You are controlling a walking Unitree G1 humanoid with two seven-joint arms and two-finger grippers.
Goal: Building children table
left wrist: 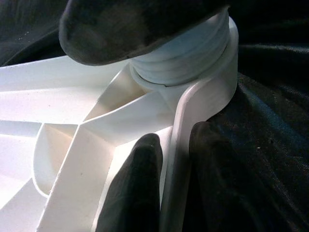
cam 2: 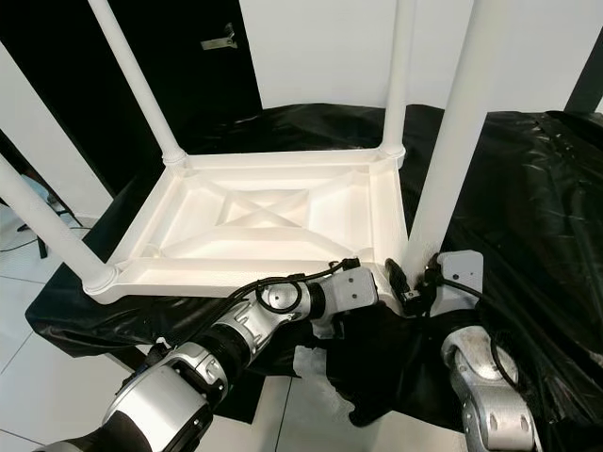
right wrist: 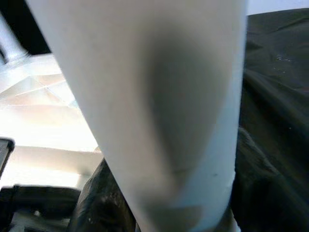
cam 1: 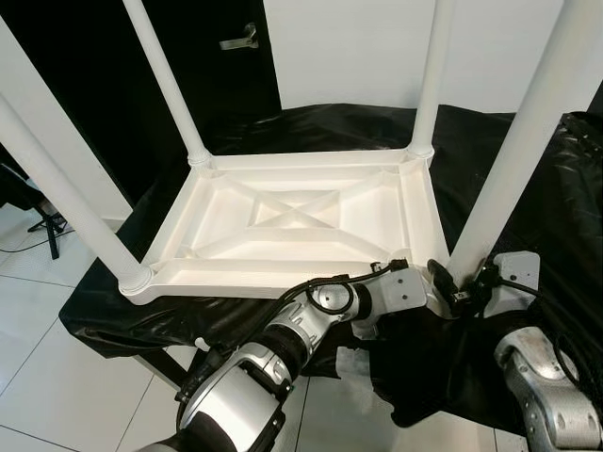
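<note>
A black plastic sheet (cam 1: 528,169) drapes the worktop and hangs over its edges toward the white tiled floor (cam 1: 57,377); behind it stand a white wall (cam 1: 358,47) and a dark door with a metal handle (cam 1: 240,38). On the sheet lies the white children's table (cam 1: 283,221), upside down: its ribbed underside faces up like a shallow tray with a crossed brace in the middle, and it holds nothing loose. Its long side runs left to right across the robot's front. Four white legs stand at its corners with their long axes pointing up and fanning slightly outward: the far left leg (cam 1: 165,80), the far right leg (cam 1: 431,75), the near left leg (cam 1: 57,188) and the near right leg (cam 1: 528,132). The near right leg crosses much of the view on that side and hides the sheet behind it. The left end effector (cam 1: 429,282) reaches across to the near right corner, its fingers (left wrist: 140,188) pinching the tabletop's raised rim just beside the leg's ribbed socket. The right end effector (cam 1: 471,282) is at the base of the near right leg, its fingers closed around the leg. A crumpled clear wrapper (cam 1: 358,363) lies below the worktop edge.
</note>
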